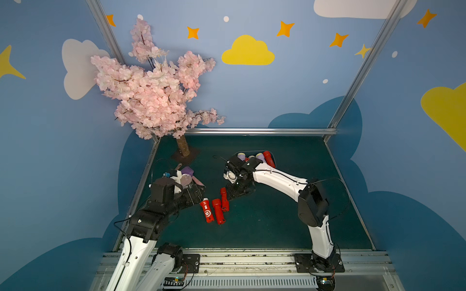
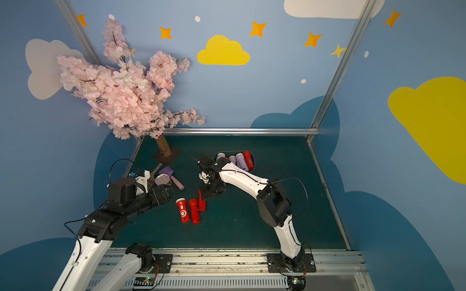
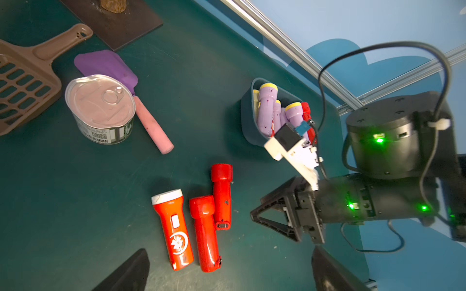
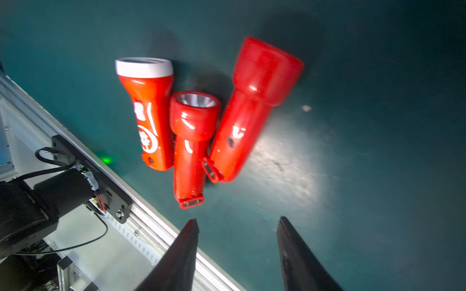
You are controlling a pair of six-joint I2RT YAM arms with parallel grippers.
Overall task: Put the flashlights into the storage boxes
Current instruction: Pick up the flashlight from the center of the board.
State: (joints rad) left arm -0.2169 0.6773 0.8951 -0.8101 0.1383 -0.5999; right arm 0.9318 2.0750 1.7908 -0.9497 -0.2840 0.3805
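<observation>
Starry blue walls ring the tabletop (image 1: pixel 277 226): several flashlights (image 3: pixel 267 108) lie in the storage box (image 3: pixel 248 123) near its far edge, three red flashlights (image 1: pixel 217 210) wait at centre; right jaws part-open, left jaws wide, both empty.

Painted sky walls (image 1: pixel 302 95) around a dark green tabletop (image 1: pixel 264 226).
The blue walls carried a yellow cloud (image 1: pixel 248 51), white clouds (image 1: pixel 78 70), orange stars (image 1: pixel 285 28) and, low down, darker blue cloud shapes (image 1: pixel 302 121). Aluminium posts (image 1: pixel 365 65) rose at the far corners, joined by a rail (image 1: pixel 252 131) along the back edge of the tabletop. A pink blossom tree (image 1: pixel 151 95) stood on a dark plate (image 1: pixel 195 152) in the far left corner. A slotted metal strip (image 1: pixel 252 282) ran along the near edge.
</observation>
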